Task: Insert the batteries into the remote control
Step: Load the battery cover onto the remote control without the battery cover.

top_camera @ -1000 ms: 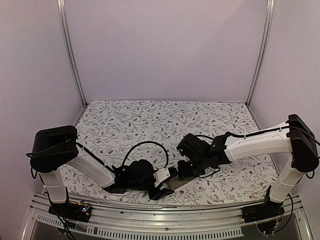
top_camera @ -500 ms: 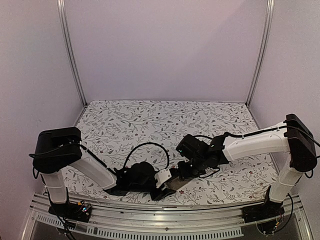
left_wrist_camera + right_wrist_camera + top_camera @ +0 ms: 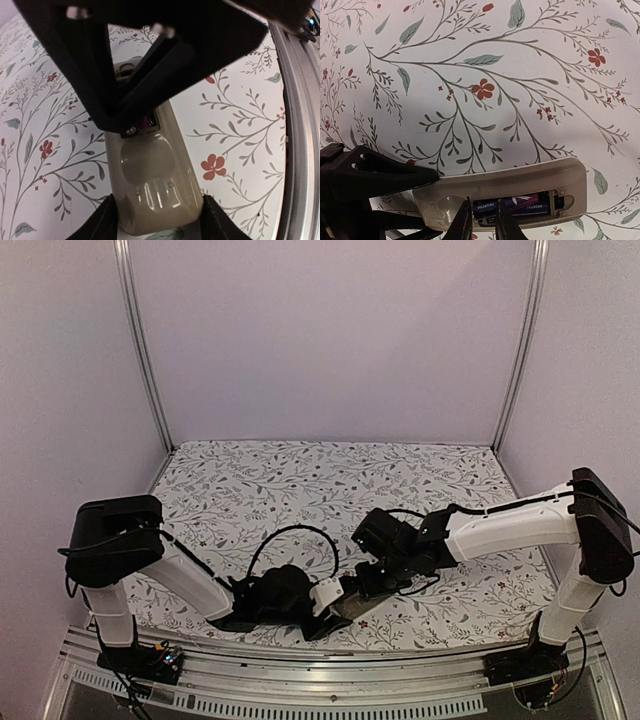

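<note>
The remote control (image 3: pixel 350 606) lies near the table's front edge with its tan-grey back up. My left gripper (image 3: pixel 328 602) is shut on one end of it; in the left wrist view its fingers (image 3: pixel 107 220) clasp both sides of the remote (image 3: pixel 150 175). The right wrist view shows the remote (image 3: pixel 520 182) with its recess open and two dark batteries (image 3: pixel 520 205) lying in it. My right gripper (image 3: pixel 481 220) has its fingertips close together, down at the batteries' left end. It grips nothing. It also shows in the top view (image 3: pixel 368 582).
The metal rail (image 3: pixel 300 125) of the table's front edge runs close beside the remote. The floral tablecloth (image 3: pixel 330 490) stretches behind both arms to the back wall. No cover strip shows in these views.
My right gripper has stayed in place over the remote. The left gripper has kept its hold on the remote.
</note>
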Available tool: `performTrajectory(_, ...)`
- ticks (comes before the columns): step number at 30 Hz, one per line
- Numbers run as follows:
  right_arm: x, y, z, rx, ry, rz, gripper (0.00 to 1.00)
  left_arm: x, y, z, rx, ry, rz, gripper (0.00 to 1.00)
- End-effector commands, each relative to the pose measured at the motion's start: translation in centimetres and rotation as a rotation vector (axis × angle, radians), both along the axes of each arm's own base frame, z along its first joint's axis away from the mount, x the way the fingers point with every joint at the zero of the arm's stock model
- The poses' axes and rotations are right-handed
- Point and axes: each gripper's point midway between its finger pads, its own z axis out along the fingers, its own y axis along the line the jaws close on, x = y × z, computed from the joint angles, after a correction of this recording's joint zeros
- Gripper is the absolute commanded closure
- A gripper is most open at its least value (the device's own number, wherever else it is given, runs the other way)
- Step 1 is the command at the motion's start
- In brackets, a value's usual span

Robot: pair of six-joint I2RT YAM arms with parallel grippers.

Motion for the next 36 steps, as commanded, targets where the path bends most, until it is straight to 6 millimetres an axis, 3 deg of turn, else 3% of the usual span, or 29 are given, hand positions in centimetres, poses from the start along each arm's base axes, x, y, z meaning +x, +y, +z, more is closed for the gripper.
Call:
performTrajectory(1, -0.3, 0.2, -0.2, -0.030, -0.004, 0.026, 0.84, -0.5, 1.1, -2.6, 0.105, 0.010, 0.003, 0.54)
performTrajectory(15, -1.2, 0.5, -0.9, -0.026, 0.024, 0.062, 0.80, -0.4, 1.3, -2.9, 0.134, 0.017, 0.010, 0.55)
performTrajectory(24, -0.7, 1.0, 1.1, 0.066, -0.014, 0.036, 0.78, -0.4, 1.3, -2.8, 0.117, 0.011, 0.012, 0.55)
performTrajectory(30, -1.1, 0.6, 0.6, 0.061, -0.001, 0.036, 0.78, -0.3, 1.4, -2.8, 0.114, 0.007, 0.016, 0.55)
performTrajectory(36, -1.5, 0.1, 0.5, 0.067, 0.003, 0.042, 0.71, -0.3, 1.5, -2.8, 0.110, 0.008, 0.017, 0.55)
